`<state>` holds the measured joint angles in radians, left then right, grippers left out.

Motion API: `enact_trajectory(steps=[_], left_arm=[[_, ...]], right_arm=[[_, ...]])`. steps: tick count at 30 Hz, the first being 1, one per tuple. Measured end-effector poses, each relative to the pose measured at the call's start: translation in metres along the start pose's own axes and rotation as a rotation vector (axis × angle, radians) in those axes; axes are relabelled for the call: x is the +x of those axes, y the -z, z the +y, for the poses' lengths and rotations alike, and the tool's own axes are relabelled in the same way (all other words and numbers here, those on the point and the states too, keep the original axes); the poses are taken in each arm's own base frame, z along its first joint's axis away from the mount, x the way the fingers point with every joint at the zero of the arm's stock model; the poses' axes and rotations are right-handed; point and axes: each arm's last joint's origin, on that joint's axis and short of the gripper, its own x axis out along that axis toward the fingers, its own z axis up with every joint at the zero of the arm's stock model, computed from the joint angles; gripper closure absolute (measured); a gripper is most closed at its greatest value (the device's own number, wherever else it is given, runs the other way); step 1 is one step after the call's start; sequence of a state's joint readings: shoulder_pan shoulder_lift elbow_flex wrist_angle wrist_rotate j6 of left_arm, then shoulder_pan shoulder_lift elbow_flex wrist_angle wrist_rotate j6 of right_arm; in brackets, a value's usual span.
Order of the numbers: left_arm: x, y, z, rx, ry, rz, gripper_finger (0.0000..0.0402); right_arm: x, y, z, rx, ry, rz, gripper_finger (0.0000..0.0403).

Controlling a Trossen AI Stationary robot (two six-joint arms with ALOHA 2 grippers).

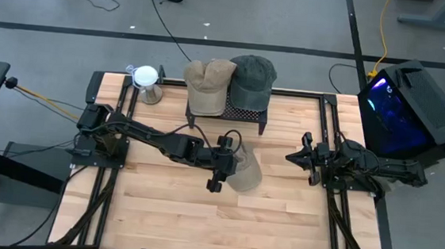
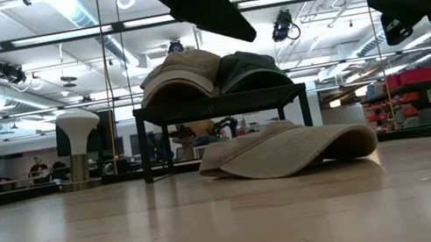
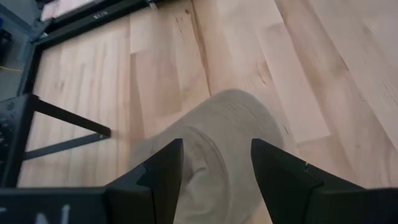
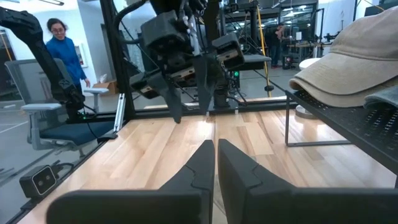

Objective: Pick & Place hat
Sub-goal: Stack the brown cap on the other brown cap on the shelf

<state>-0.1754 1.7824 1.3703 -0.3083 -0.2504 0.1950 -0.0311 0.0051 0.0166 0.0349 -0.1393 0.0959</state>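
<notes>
Rack (image 1: 227, 114) w/ 2 caps; left pincer (image 1: 220, 174) open over tan hat (image 1: 245, 171); right pincer (image 1: 295, 157) closed, empty.

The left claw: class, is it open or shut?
Open. The left claw hangs above the tan hat, fingers spread apart, wood showing between.

A pale wooden table (image 1: 160, 207) of smooth planks with a soft sheen fills the centre. On it lies a matt beige cloth hat (image 1: 246, 172). Upper centre, a matt black metal rack (image 1: 247, 114) holds a tan cloth cap (image 1: 208, 87) and a dark grey one (image 1: 252, 79).
</notes>
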Motion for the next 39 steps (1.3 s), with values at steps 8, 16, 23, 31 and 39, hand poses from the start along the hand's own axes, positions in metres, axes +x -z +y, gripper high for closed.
enact_trajectory(steps=[8,16,23,31,39], left_arm=[[0.016,0.01,-0.001,0.001,-0.014,0.054,0.0207],[0.037,0.023,-0.009,0.033,0.0,0.126,0.0207],[0.054,0.033,-0.005,0.017,-0.01,0.167,0.0207],[0.059,0.038,0.015,-0.201,0.015,0.163,0.0207],[0.059,0.038,0.016,-0.413,0.072,0.169,0.0207]], right_arm=[[0.0,0.0,0.0,0.0,0.0,0.0,0.0378],[0.0,0.0,0.0,0.0,0.0,0.0,0.0378],[0.0,0.0,0.0,0.0,0.0,0.0,0.0378],[0.0,0.0,0.0,0.0,0.0,-0.001,0.0378],[0.0,0.0,0.0,0.0,0.0,-0.001,0.0378]])
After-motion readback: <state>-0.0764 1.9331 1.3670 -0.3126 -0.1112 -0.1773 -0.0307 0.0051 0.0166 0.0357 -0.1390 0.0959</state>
